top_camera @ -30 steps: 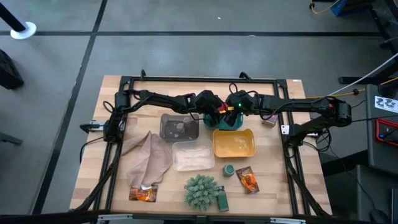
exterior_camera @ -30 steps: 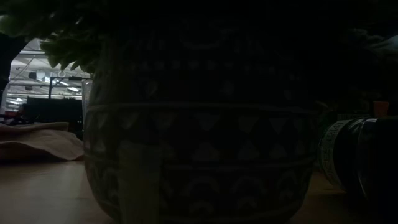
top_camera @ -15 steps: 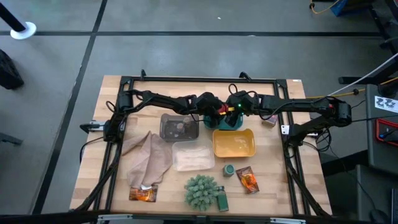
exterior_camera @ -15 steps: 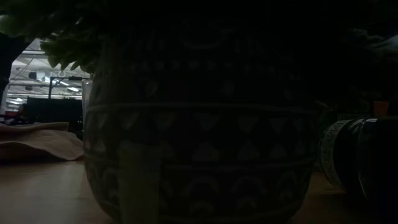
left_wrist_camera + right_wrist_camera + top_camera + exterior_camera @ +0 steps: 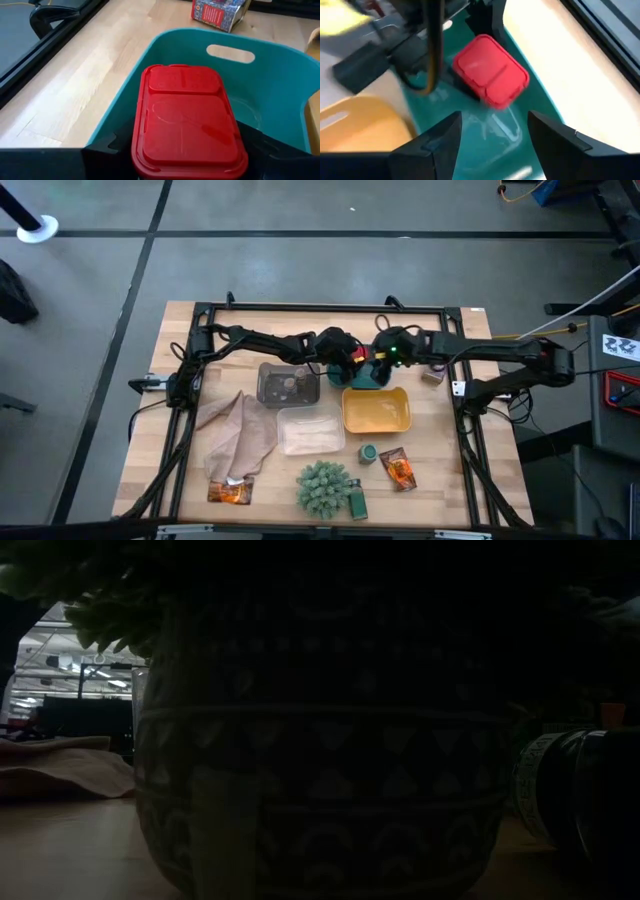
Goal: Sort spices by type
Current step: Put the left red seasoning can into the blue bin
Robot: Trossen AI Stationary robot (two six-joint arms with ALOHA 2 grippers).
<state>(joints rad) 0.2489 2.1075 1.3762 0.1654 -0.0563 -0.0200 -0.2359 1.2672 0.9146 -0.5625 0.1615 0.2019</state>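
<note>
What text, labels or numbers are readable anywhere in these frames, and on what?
None can be read.
Red-and-blue printed box on the table beyond the teal tray: print too blurred.
Jar label in the low view: too dark.
White sign right of the table: dark marks, too small.
Orange sachets: print too small.
Red tub held in the left gripper: plain lid, no text.

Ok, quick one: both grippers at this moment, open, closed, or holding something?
Left gripper: closed on the red plastic cube-like tub, over the teal plastic tray.
Right gripper: open, holding nothing, above the same tray.
</note>
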